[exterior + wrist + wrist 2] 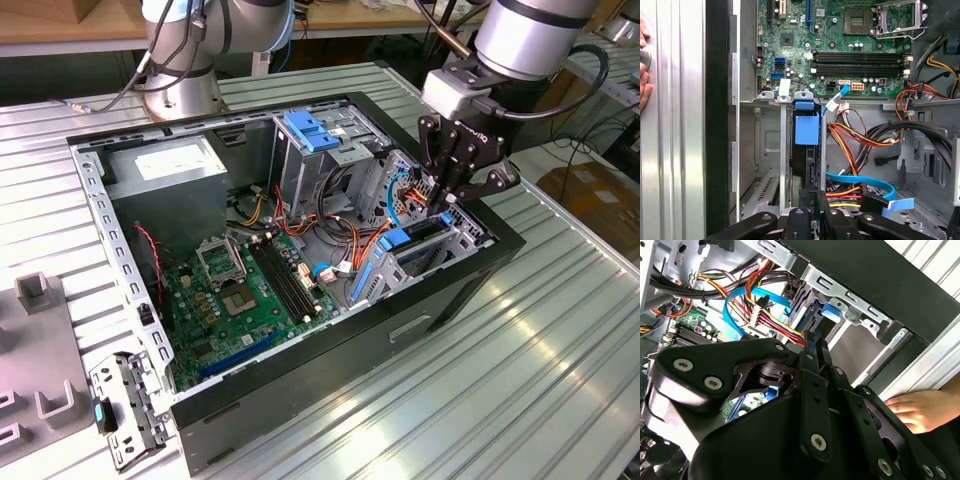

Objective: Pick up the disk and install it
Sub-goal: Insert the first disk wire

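The disk (pixel 415 240) stands on edge in the drive bay at the open computer case's (pixel 330 375) corner on the exterior view's right. In the first wrist view the disk (pixel 803 160) is a dark slab with a blue plastic rail end (pixel 806 131), sitting between the bay's metal walls. My gripper (pixel 445 195) hangs right over the disk's cable-side end. Its black fingers (pixel 824 207) are drawn close together on that end, and in the second wrist view the gripper (pixel 812 340) pinches a strip of blue rail.
Orange, yellow and blue cables (pixel 860 182) lie right beside the bay. The motherboard (pixel 250 290), a grey power-supply box (pixel 165 165) and a metal cage with a blue latch (pixel 315 130) fill the case. A person's hand (pixel 920 410) rests on the table outside the case wall.
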Available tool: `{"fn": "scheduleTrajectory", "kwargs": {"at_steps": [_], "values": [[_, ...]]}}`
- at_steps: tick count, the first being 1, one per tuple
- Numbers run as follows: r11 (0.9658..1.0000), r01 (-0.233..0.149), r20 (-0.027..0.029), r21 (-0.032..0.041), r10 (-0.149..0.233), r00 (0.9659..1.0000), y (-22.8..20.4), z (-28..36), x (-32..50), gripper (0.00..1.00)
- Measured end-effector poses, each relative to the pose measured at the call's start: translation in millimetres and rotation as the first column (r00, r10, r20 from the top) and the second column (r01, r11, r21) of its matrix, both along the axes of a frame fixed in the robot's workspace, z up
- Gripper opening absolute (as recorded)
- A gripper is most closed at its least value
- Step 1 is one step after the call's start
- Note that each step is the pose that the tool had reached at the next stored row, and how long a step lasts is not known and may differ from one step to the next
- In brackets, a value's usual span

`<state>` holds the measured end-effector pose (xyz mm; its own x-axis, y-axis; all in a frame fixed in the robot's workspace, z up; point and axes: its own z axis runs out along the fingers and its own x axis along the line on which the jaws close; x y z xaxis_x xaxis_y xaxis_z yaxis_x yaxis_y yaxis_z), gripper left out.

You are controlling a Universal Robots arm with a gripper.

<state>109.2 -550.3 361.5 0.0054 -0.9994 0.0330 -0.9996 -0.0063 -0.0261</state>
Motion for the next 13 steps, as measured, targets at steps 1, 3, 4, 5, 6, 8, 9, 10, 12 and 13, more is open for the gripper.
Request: {"fn": "scheduleTrajectory", "kwargs": {"at_steps": [1,3,4,5,6,8,9,10,12,13], "values": [[0.9999,0.0,0.0,0.0126,0.0,1.0,-0.6,-1.0,0.0,0.17],[0.9998,0.0,0.0,0.0223,0.0,1.0,-1.6,-2.3,0.0,0.17],[0.9997,0.0,0.0,0.0254,0.0,1.0,-1.8,-3.5,0.0,0.17],[0.9996,0.0,0.0,0.0269,0.0,1.0,-1.8,-4.3,0.0,0.17],[0.9996,0.0,0.0,0.0291,0.0,1.0,-1.9,-6.2,0.0,0.17],[0.9995,0.0,-0.0001,0.0304,0.0,1.0,-1.9,-7.2,0.9,0.17],[0.9995,0.0,0.0,0.0309,0.0,1.0,-1.9,-7.4,1.5,0.17],[0.9995,0.001,0.0,0.0308,-0.001,1.0,-1.9,-7.5,1.5,0.17],[0.9995,0.002,-0.0001,0.0313,-0.002,1.0,-1.9,-8.2,1.5,0.17],[0.9995,0.002,0.0,0.0313,-0.002,1.0,-1.9,-8.4,1.5,0.17]]}}
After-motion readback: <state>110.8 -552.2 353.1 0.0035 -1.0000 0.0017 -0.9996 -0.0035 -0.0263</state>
